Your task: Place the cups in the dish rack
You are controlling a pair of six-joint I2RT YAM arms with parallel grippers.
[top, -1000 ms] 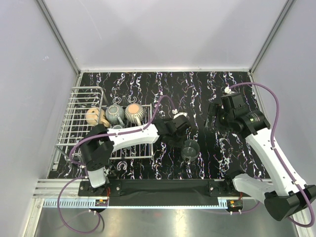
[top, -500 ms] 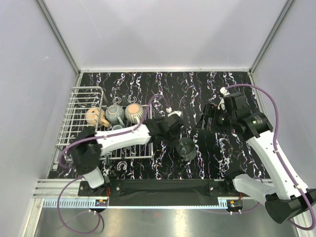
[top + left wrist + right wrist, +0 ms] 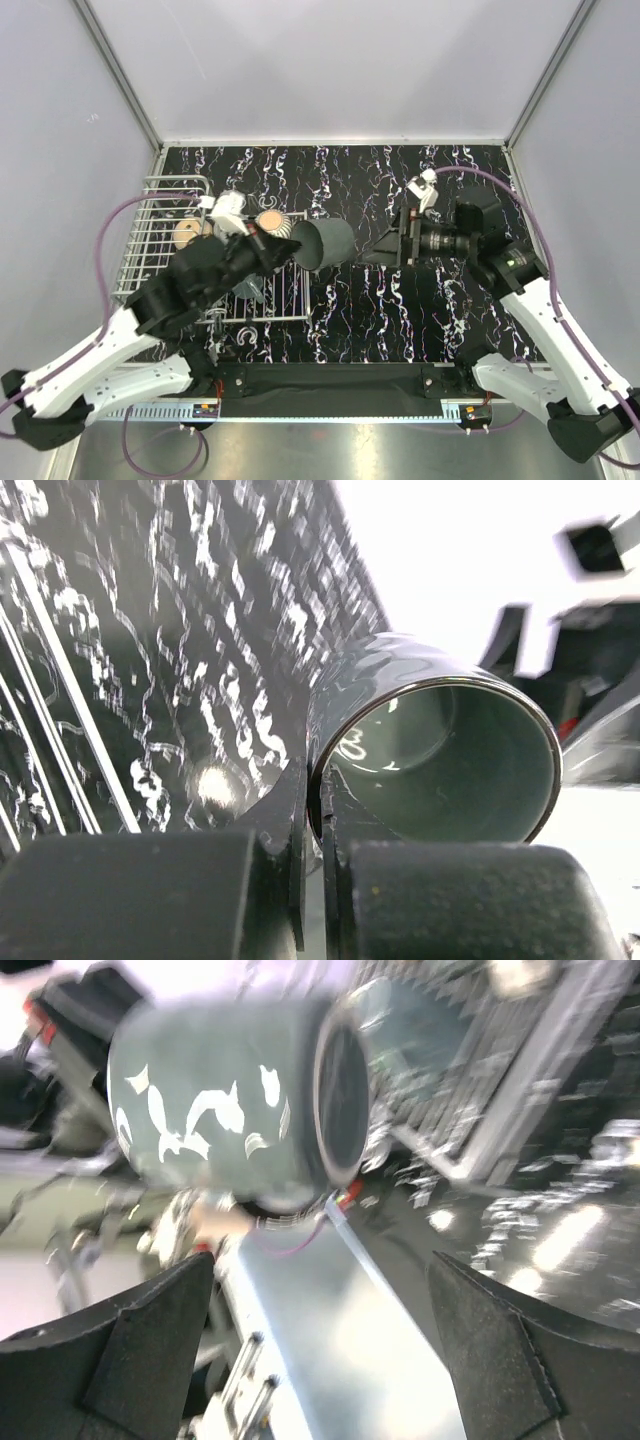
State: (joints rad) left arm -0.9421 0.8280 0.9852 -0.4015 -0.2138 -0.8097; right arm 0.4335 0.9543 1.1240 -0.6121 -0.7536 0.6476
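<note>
My left gripper (image 3: 292,251) is shut on the rim of a grey-teal cup (image 3: 323,243) and holds it sideways in the air, just right of the white wire dish rack (image 3: 160,205). In the left wrist view one finger (image 3: 285,815) is outside the cup (image 3: 440,750) and the other is inside. A peach-tan cup (image 3: 184,233) and a ribbed grey-beige cup (image 3: 272,221) sit in the rack; the left arm hides whatever lies beside them. My right gripper (image 3: 380,249) is open and empty, facing the held cup (image 3: 225,1110) from the right, apart from it.
The black marbled tabletop (image 3: 400,310) stretches right of the rack. White walls close in the far and side edges. The rack's wires (image 3: 500,1070) show blurred behind the cup in the right wrist view. The arm bases stand at the near edge.
My left gripper has lifted the grey-teal cup off the table, tipped it sideways and carried it up and left toward the rack. My right gripper has swung left to face it.
</note>
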